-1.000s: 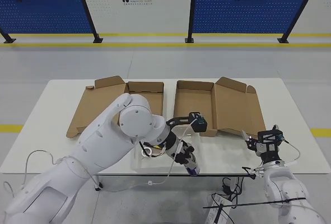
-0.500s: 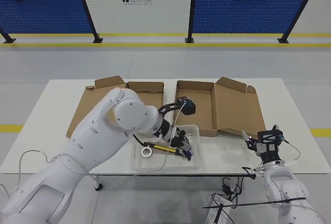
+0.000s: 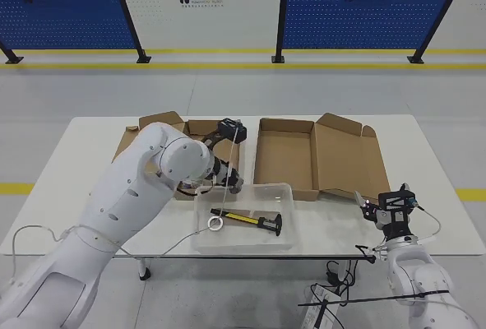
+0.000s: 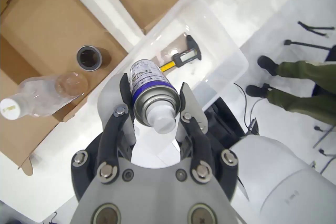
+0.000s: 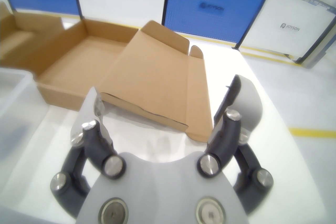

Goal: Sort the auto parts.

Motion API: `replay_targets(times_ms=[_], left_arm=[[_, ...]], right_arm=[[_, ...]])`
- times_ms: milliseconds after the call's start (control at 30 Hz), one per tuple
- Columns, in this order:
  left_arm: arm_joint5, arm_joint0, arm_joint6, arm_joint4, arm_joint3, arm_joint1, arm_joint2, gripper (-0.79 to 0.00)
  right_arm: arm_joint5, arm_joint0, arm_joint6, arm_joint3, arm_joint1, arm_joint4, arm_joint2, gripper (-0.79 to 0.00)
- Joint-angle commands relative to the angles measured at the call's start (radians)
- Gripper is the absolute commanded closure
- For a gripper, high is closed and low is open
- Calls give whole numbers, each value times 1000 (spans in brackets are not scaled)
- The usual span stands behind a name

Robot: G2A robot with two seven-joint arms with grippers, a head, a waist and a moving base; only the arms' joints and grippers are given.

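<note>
Left claw [image 4: 155,87] pinches spray can [image 4: 151,78], held over the seam between left box [image 4: 52,20] and clear bin [image 4: 228,46]. Box already has 1 bottle [image 4: 44,96] + 1 grey sleeve [image 4: 89,57]. Caliper [image 4: 186,55] & ring [image 3: 215,227] left in bin. Right claw [image 5: 165,90] spread, at surface [image 3: 440,164] edge.

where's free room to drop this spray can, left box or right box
The right cardboard box floor is bare wall to wall. In the left cardboard box, the stretch past the grey sleeve and clear bottle is free; their corner, nearest the held spray can, is crowded. The clear bin holds a caliper.
</note>
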Motion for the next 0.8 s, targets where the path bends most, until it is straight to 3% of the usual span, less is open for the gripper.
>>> replay_targets(times_ms=[0,367,767], left_arm=[[13,7,11,27,3,3,-8,0],[94,-7,31,152,57,5,-11,0],[100,-47,49,173,145,-18,35,0]], right_arm=[[0,0,0,0,0,0,0,-785],[0,0,0,0,0,0,0,-785],[0,0,0,0,0,0,0,-785]])
